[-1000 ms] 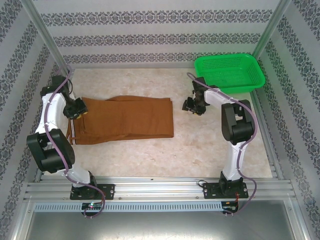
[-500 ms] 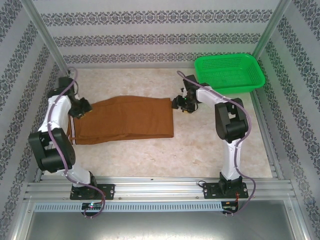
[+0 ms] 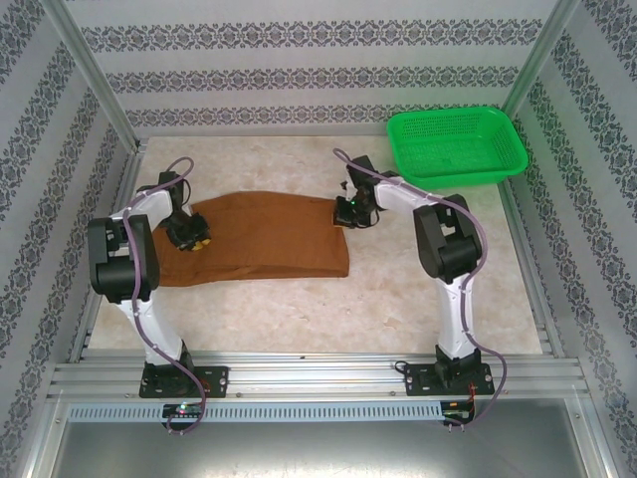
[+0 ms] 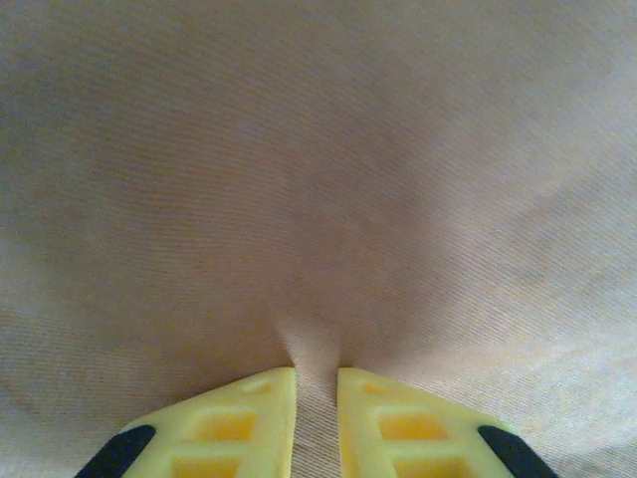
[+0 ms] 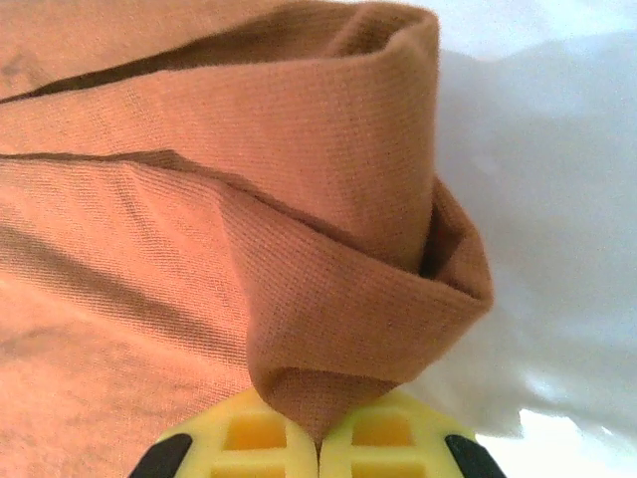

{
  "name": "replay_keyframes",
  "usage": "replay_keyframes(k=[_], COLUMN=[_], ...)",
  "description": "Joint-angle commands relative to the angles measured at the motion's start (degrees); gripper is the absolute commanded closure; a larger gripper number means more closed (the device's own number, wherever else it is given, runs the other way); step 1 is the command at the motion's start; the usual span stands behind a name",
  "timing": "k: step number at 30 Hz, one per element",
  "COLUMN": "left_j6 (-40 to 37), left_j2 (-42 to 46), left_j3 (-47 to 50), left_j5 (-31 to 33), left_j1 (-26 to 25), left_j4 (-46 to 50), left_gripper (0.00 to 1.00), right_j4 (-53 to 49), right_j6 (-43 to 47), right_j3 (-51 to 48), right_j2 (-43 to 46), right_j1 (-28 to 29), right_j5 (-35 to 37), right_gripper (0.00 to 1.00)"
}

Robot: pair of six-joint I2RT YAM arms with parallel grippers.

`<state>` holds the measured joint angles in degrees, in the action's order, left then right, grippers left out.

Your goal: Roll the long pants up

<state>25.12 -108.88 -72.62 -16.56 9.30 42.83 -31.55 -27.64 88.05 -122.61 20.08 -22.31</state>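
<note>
Grippers both closed on cloth. On the left side, left gripper (image 3: 189, 239) pressed down onto the left end of the long pants (image 3: 269, 234): yellow fingers (image 4: 234, 423) nearly together, a thin ridge of brown fabric nipped in the narrow gap between them, fine creases fanning out from that spot. Around the pinch, smooth cloth (ribbed weave plain to see from the left wrist).

On the right side, right gripper (image 3: 346, 211) set at the far right corner of the pants, tips fully together on a folded lip of the fabric. Holds that corner up off the table (image 3: 398, 289) and curled over, two layers with a dark slit between them seen from the right wrist, pale tabletop beyond the fold.

Otherwise lying spread on the marbled table, long side running left to right, in the far half between the two arms. Near edge fairly straight, far edge bowed between the two pinched spots, right end square-cut and close to the right arm.

Off in the far right corner of the table, a green basket (image 3: 460, 171), mesh-walled, apart from the pants and just beyond the right arm. Patterned wallpaper panels on three sides, metal rail along the near edge under both arm bases.
</note>
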Motion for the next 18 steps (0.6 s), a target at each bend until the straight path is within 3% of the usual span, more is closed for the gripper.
replay_keyframes(k=[1,7,9,11,12,14,16,18], left_j6=[-1.61,-1.05,-0.92,-0.57,-0.43,-0.60,-1.23,-1.93], left_j2=[-2.01,-4.00,-3.32,0.08,2.26,6.76,8.41,7.73], left_j3=[-0.19,1.78,1.41,2.21,2.91,3.26,2.45,0.68], left_j5=[0.77,0.33,-0.03,-0.22,0.56,4.44,6.40,6.79], left_j1=[-1.39,-2.11,-2.69,-2.86,-2.82,-2.50,-1.45,0.14], left_j4=[-0.55,-2.73,-3.90,-6.80,-7.97,-8.46,-7.42,-5.50], left_gripper=[0.85,0.90,0.87,0.78,0.73,0.59,0.52,0.53], right_j4=[-3.33,-3.81,-3.43,-2.72,-2.20,-1.43,-1.66,-2.06], right_j6=[0.78,1.49,0.91,0.58,0.09,-0.19,-0.14,0.04], right_j3=[-7.47,-16.68,-18.04,-18.38,-18.65,-18.68,-17.95,-17.01], right_j2=[6.44,15.23,16.63,17.24,17.64,18.19,17.82,16.53], right_j1=[-5.83,-13.09,-13.83,-13.79,-13.77,-13.23,-12.44,-11.58], right_j5=[7.13,12.36,11.37,8.64,7.74,6.53,6.91,6.91], right_gripper=[1.00,1.00,1.00,0.63,0.51,0.36,0.35,0.34])
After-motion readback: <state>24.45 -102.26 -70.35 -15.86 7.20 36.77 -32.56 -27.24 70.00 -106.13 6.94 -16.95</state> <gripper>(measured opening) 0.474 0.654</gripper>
